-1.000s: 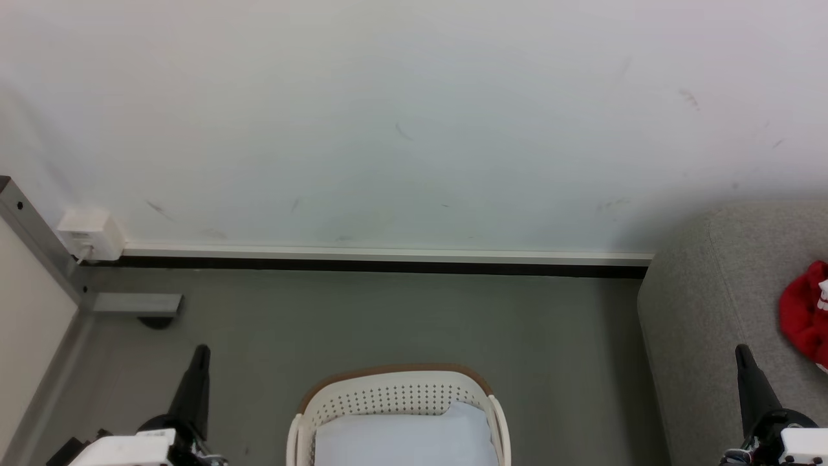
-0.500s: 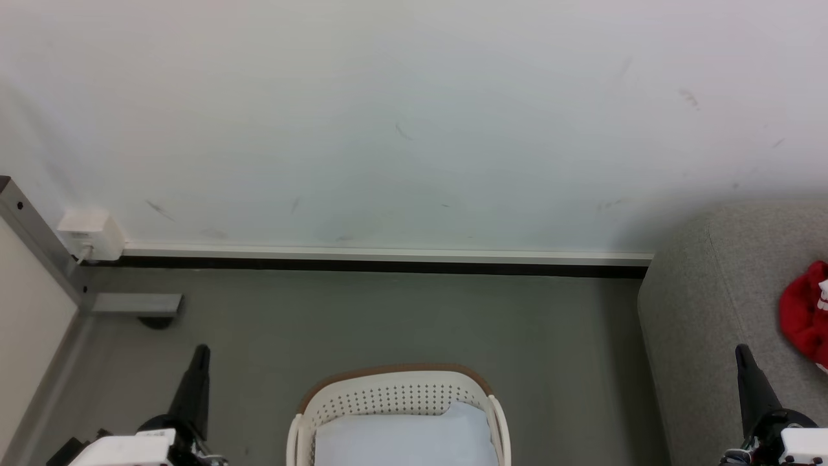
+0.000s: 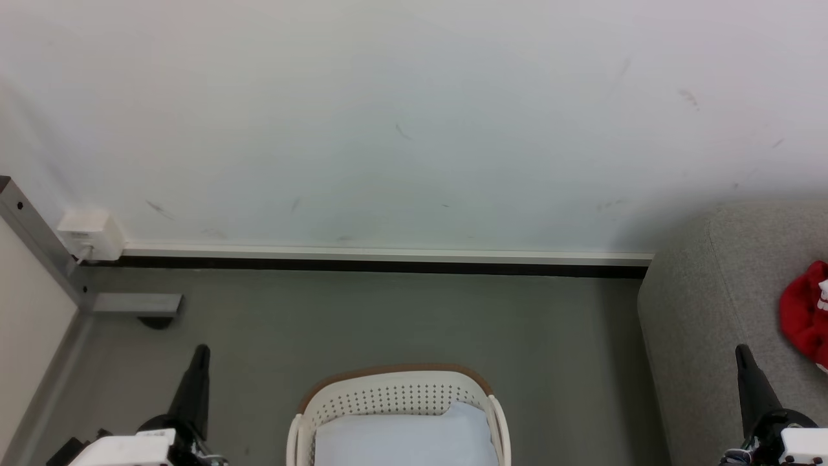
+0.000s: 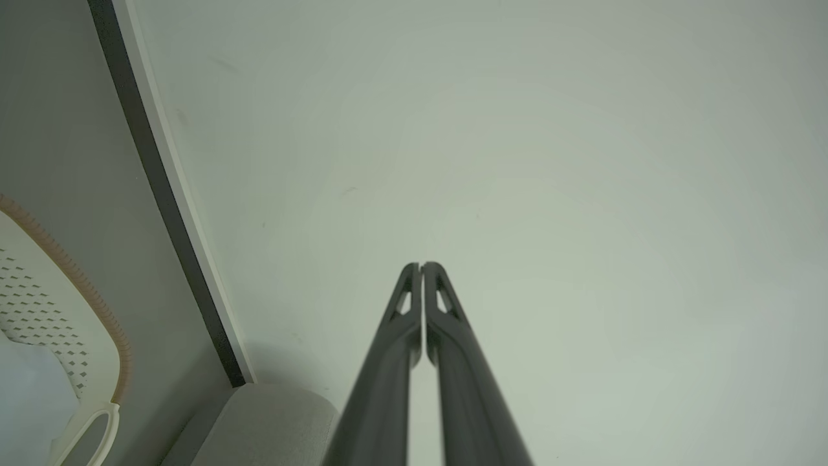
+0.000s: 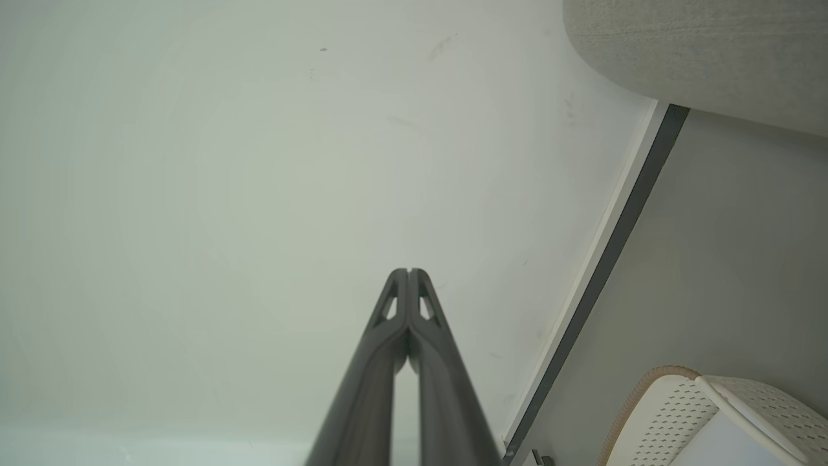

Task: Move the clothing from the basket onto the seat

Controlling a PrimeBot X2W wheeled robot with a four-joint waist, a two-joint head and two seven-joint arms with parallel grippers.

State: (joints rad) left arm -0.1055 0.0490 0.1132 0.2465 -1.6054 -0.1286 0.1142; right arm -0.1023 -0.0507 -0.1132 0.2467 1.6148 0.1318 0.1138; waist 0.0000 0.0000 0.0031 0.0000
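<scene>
White scuffed wall (image 3: 388,129) and grey floor (image 3: 388,317) ahead. White perforated laundry basket (image 3: 394,391) sits on the floor at bottom centre, between the 2 arms. Inside it I see a pale blue-white pad (image 3: 401,437) and no red fabric on the visible part. The near part of the basket is cut off by the frame edge, so I cannot tell if it is fully emptied. Red clothing (image 3: 802,317) with white trim lies bunched on the grey sofa (image 3: 705,304), partly out of frame at the right.

Left gripper (image 4: 421,265): jaws closed tip to tip, nothing held, pointing at the wall. Right gripper (image 5: 409,270): same, jaws pressed together and empty, just beside the sofa's rounded end.

My read: task looks done or nearly so. Risks:
1. Calling it finished with a garment hidden in the unseen part of the basket or under the pad. Head needs to tilt down to check.
2. Grabbing the pad as if it were clothing. It is not a task item.
3. Right arm swinging outward and clipping the sofa end, since it sits so near.
4. Light plastic basket sliding or tipping if an arm catches its rim.
</scene>
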